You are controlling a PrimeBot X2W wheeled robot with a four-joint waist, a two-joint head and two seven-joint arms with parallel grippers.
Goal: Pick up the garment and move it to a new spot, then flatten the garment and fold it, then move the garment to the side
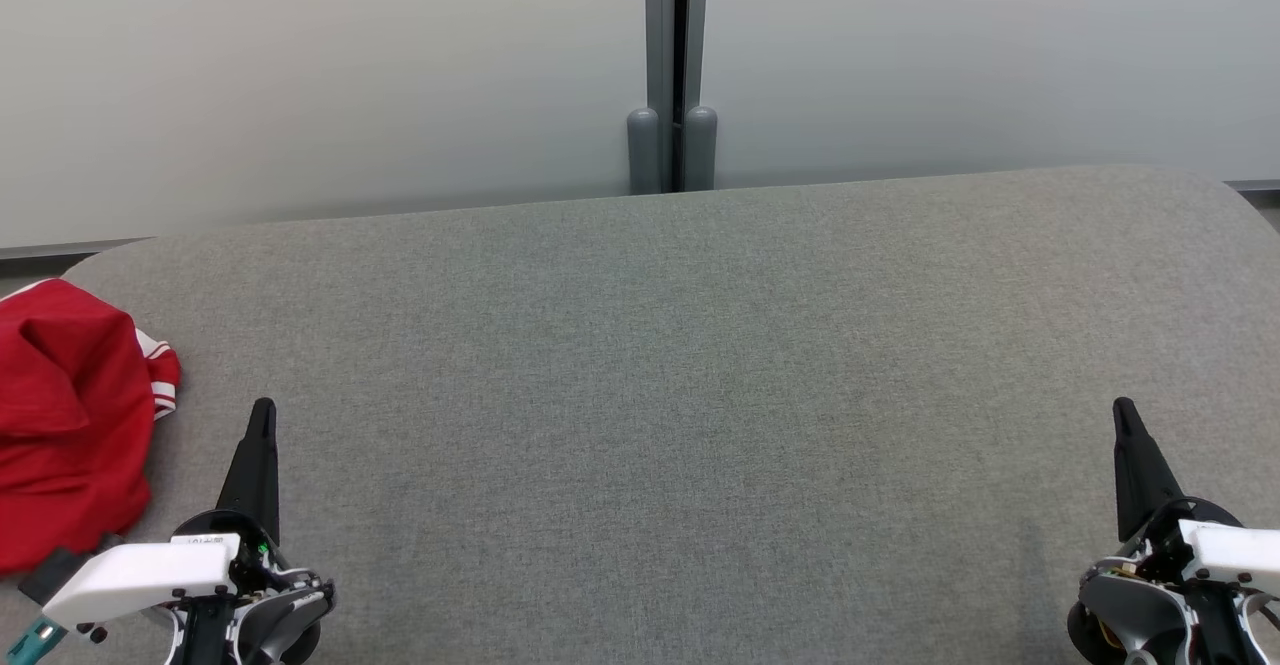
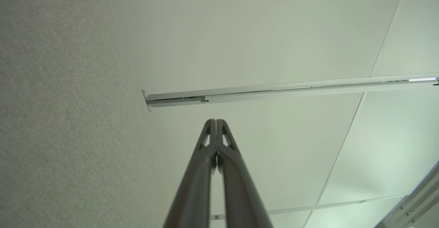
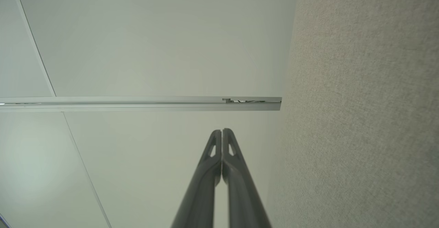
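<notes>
A red garment [image 1: 65, 415] with white-striped trim lies crumpled at the far left of the grey fabric surface [image 1: 680, 365], partly cut off by the head view's left edge. My left gripper [image 1: 263, 411] hovers at the lower left, just right of the garment and apart from it, its fingers shut with nothing between them. At the lower right my right gripper [image 1: 1123, 411] is also shut and empty, far from the garment. The left wrist view shows the left gripper [image 2: 215, 121] with its tips pressed together. The right gripper [image 3: 222, 130] looks the same in the right wrist view.
A pale wall runs behind the grey surface, with a grey vertical post [image 1: 675, 65] at its middle. The surface's back edge curves down at both far corners. The grey fabric [image 2: 61, 118] stretches wide between the two grippers.
</notes>
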